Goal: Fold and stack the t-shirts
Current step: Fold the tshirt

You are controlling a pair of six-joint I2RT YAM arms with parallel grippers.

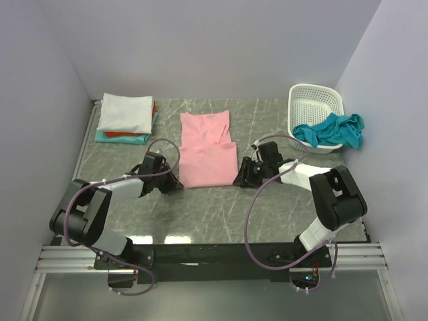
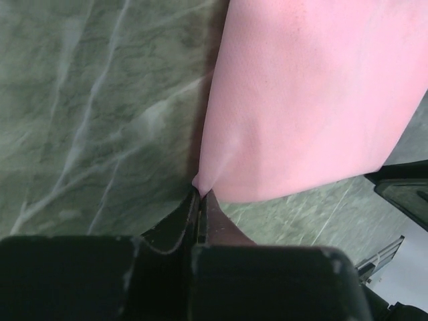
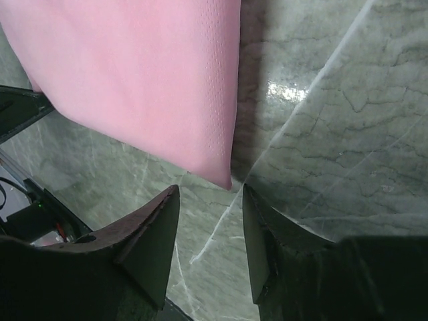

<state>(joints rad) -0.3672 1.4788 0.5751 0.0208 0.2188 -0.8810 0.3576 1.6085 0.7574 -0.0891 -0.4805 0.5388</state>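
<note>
Grey-green marbled table point(image 1: 221, 207), my left gripper point(image 2: 200, 194) pinched tight on the pink t-shirt point(image 1: 207, 150) at its near-left corner, my right gripper point(image 3: 210, 188) jaws apart astride the near-right corner, shirt flat between and beyond them, long axis running straight away from both.
</note>
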